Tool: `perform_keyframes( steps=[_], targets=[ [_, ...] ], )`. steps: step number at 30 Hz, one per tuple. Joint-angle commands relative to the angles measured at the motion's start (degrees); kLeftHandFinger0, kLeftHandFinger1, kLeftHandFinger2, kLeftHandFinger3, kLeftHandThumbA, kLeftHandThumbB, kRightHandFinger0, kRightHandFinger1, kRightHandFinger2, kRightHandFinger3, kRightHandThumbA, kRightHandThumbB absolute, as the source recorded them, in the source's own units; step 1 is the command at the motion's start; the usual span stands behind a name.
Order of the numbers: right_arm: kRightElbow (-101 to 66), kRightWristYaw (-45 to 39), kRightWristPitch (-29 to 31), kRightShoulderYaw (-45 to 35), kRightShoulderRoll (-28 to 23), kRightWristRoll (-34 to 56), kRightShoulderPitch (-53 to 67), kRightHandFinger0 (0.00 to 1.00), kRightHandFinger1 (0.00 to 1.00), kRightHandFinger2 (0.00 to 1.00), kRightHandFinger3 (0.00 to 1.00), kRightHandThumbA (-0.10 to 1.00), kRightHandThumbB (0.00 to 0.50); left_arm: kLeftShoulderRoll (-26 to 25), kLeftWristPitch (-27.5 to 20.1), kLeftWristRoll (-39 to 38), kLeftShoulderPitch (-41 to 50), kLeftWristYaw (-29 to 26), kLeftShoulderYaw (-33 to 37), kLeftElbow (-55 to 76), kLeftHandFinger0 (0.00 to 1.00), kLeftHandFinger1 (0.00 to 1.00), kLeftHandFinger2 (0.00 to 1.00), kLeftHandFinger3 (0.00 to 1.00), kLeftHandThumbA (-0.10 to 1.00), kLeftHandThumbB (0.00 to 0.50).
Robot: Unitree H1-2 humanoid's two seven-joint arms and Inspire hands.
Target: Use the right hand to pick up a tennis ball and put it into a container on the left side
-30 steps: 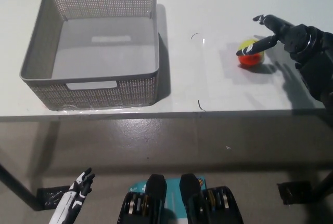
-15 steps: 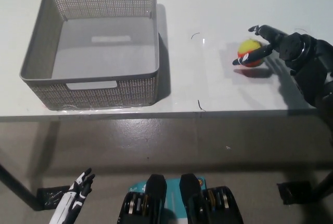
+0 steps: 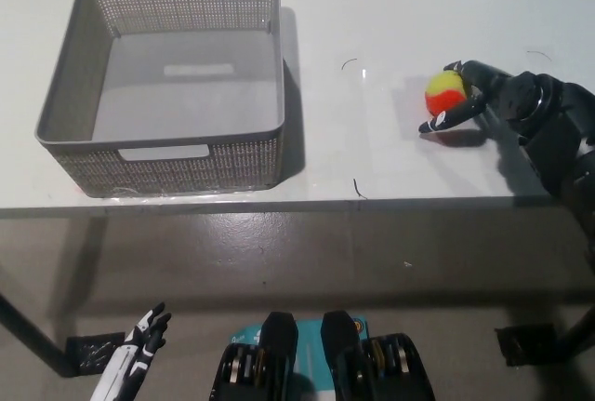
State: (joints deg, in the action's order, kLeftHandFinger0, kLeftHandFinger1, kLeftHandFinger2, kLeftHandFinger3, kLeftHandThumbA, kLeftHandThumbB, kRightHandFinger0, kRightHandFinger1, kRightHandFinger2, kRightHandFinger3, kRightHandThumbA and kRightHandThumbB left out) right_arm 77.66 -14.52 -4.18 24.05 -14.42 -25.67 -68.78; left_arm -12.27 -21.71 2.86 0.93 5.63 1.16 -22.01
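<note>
A yellow and orange tennis ball (image 3: pixel 443 92) lies on the white table (image 3: pixel 372 10) at the right. My black right hand (image 3: pixel 488 99) reaches in from the right and cups the ball, with one finger over its top and another (image 3: pixel 437 124) curled under its near side. The ball sits between them, clear of the palm. The grey mesh basket (image 3: pixel 186 165) stands on the left of the table with nothing inside it. My white left hand (image 3: pixel 138 356) rests low at the bottom left, below the table edge, with its fingers apart.
The table's front edge (image 3: pixel 297 204) runs across the middle of the view, with grey floor below it. Two small dark marks (image 3: pixel 357 187) lie on the table between basket and ball.
My right hand has come down and in around the ball, its open fingers going from above it to both sides. The ball stayed where it was. The left hand stayed still.
</note>
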Motion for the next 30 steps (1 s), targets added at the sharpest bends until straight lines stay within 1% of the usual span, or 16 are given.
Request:
perform_keyframes(
  steps=[1, 7, 9, 10, 12, 13, 14, 15, 16, 18, 19, 20, 22, 24, 27, 30],
  targets=[
    [0.32, 1.00, 1.65, -0.76, -0.60, 0.75, -2.65, 1.00, 1.00, 1.00, 1.00, 1.00, 0.464, -0.38, -1.49, -0.23, 0.39, 0.15, -0.21, 0.94, 1.00, 1.00, 1.00, 1.00, 0.95, 0.303],
    [-0.06, 6.27, 2.74, -3.83, -0.38, 2.28, -1.91, 1.00, 1.00, 1.00, 1.00, 0.98, 0.417, -0.35, -1.28, -0.35, 0.42, 0.16, -0.29, 1.02, 1.00, 1.00, 1.00, 1.00, 0.95, 0.307],
    [-0.72, 12.85, 4.71, -6.04, 0.02, 3.39, -0.86, 0.97, 0.97, 1.00, 1.00, 0.86, 0.304, -0.37, -1.77, -0.37, 0.49, 0.25, -0.23, 0.82, 1.00, 1.00, 1.00, 1.00, 0.94, 0.301],
    [-0.87, 15.52, 5.73, -7.91, 0.33, 4.75, -0.47, 0.62, 0.67, 0.75, 0.83, 0.78, 0.166, -0.36, -1.77, -0.32, 0.47, 0.22, -0.22, 0.85, 1.00, 1.00, 1.00, 1.00, 0.94, 0.301],
    [-1.13, 19.02, 7.80, -9.79, 0.70, 5.51, 0.12, 0.13, 0.22, 0.31, 0.43, 0.70, 0.040, -0.33, -1.86, -0.56, 0.43, 0.32, -0.27, 0.70, 1.00, 1.00, 1.00, 1.00, 0.91, 0.307],
    [-1.09, 19.56, 8.28, -10.12, 0.72, 5.40, 0.10, 0.01, 0.08, 0.19, 0.32, 0.69, 0.021, -0.30, -1.81, -0.52, 0.32, 0.29, -0.27, 0.69, 1.00, 1.00, 1.00, 1.00, 0.91, 0.308],
    [-1.19, 20.93, 9.54, -10.58, 0.79, 5.44, 0.34, 0.00, 0.02, 0.07, 0.24, 0.69, 0.004, -0.34, -1.79, -0.53, 0.26, 0.36, -0.24, 0.64, 1.00, 1.00, 1.00, 1.00, 0.89, 0.310],
    [-1.19, 22.54, 10.36, -10.69, 0.85, 5.06, 0.51, 0.00, 0.00, 0.02, 0.22, 0.71, 0.000, -0.30, -1.60, -0.45, 0.14, 0.27, -0.26, 0.64, 1.00, 1.00, 1.00, 1.00, 0.87, 0.323],
    [-1.19, 23.33, 10.68, -10.79, 0.90, 4.87, 0.58, 0.00, 0.00, 0.02, 0.23, 0.72, 0.000, -0.29, -1.60, -0.37, 0.07, 0.21, -0.26, 0.59, 1.00, 1.00, 1.00, 1.00, 0.87, 0.324],
    [-1.18, 24.56, 11.98, -11.85, 1.10, 5.64, 0.92, 0.00, 0.00, 0.01, 0.12, 0.71, 0.000, -0.46, -1.18, -0.38, 0.14, 0.42, -0.22, 0.97, 1.00, 1.00, 1.00, 1.00, 0.84, 0.312],
    [-1.12, 24.75, 12.13, -12.04, 1.13, 5.63, 0.94, 0.00, 0.04, 0.11, 0.15, 0.73, 0.000, -0.48, -1.20, -0.32, 0.13, 0.40, -0.21, 0.97, 1.00, 1.00, 1.00, 1.00, 0.82, 0.311],
    [-1.07, 24.93, 12.02, -12.47, 1.20, 5.81, 0.95, 0.00, 0.16, 0.32, 0.25, 0.73, 0.000, -0.50, -1.23, -0.25, 0.11, 0.39, -0.19, 0.94, 1.00, 1.00, 1.00, 1.00, 0.81, 0.312],
    [-0.95, 25.39, 12.21, -12.73, 1.23, 5.47, 0.96, 0.00, 0.29, 0.59, 0.42, 0.73, 0.000, -0.59, -1.07, 0.33, 0.16, 0.17, -0.08, 1.20, 1.00, 1.00, 1.00, 1.00, 0.82, 0.319],
    [-0.77, 26.08, 12.85, -12.81, 1.20, 5.12, 1.03, 0.02, 0.37, 0.72, 0.59, 0.68, 0.000, -0.60, -1.41, 0.15, 0.01, 0.26, -0.10, 0.76, 1.00, 1.00, 1.00, 1.00, 0.82, 0.320],
    [-0.52, 26.48, 13.22, -13.50, 1.36, 5.81, 0.93, 0.01, 0.36, 0.70, 0.75, 0.65, 0.000, -0.43, -1.28, 0.03, 0.00, 0.11, -0.23, 0.80, 1.00, 1.00, 1.00, 1.00, 0.80, 0.331],
    [-0.35, 26.57, 13.23, -14.19, 1.51, 6.50, 0.80, 0.00, 0.31, 0.62, 0.71, 0.63, 0.000, -0.40, -0.94, 0.04, 0.16, 0.15, -0.20, 1.24, 1.00, 1.00, 1.00, 1.00, 0.79, 0.344]
  ],
)
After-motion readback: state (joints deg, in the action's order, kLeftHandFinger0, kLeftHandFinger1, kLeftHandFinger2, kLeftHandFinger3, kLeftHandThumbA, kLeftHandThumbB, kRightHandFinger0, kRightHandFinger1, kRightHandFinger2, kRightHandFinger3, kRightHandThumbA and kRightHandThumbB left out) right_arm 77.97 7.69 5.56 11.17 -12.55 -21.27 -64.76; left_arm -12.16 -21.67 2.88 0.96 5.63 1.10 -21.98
